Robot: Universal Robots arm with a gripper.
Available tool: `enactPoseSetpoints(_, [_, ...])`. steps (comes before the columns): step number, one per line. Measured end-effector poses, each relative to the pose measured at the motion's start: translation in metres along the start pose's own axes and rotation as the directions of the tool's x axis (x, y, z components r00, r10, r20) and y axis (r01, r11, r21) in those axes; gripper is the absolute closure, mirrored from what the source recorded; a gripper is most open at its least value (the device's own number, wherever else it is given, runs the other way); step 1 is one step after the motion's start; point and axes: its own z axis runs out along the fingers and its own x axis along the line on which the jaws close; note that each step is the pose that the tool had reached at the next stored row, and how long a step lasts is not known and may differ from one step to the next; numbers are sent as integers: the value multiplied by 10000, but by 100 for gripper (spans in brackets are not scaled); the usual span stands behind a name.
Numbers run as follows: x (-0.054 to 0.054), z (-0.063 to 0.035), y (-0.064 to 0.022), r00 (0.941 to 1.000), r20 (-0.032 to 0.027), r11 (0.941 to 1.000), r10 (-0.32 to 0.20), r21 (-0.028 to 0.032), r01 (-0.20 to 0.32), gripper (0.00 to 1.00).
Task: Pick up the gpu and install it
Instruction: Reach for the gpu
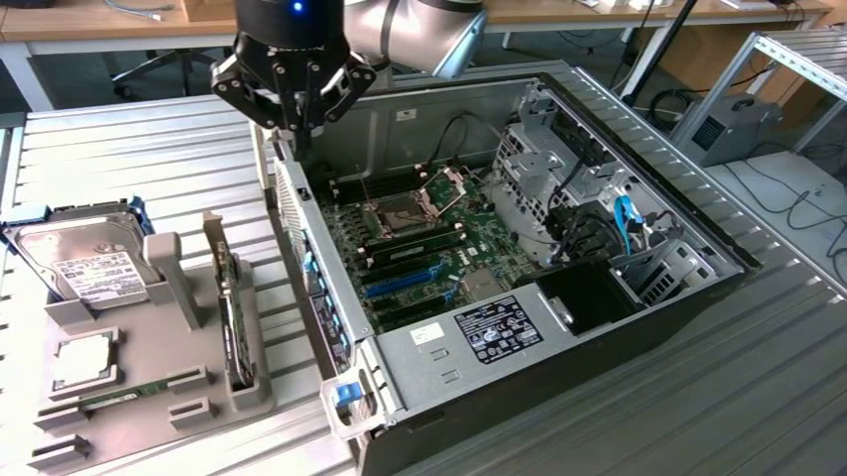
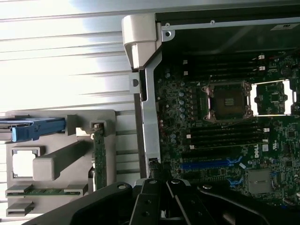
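Ribbed metal counter (image 1: 133, 169), lab desks (image 1: 119, 20) far behind. Nearest us, in the lower left of the exterior frame, is a grey holder (image 1: 170, 273). A memory stick (image 1: 126, 397) lies flat in it, a hard drive (image 1: 86, 263) sits at its far end, and the gpu (image 1: 236, 317) stands on edge in the slot on the side nearest the case. Nothing touches the gpu, so it is not yet picked up. Next out, centre frame, the open case (image 1: 397, 377) lies on its side with the motherboard (image 1: 423, 248) exposed. Farther back, upper left of centre, the tool (image 1: 300, 139) hangs over the case's rear rim, clenched on nothing and well apart from the gpu.

We judge the step in hand to be the reach for the card. To do it well we'd spread the fingers before descending and line the pads up with the card's flat faces. Then come straight down over mid-length and grip the card body, so it lifts without tilting or scraping the holder.

Views differ. The exterior view gives the card's standing height and the pinched fingers. The wrist view gives the gpu edge-on as a thin green strip, plus the blue slots (image 2: 206, 164) on the board from straight above.
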Motion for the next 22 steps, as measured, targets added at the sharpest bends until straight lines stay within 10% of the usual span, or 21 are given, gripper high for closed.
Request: enactPoseSetpoints(22, [83,-2,-6,10000,0,10000,0,0,0,89])
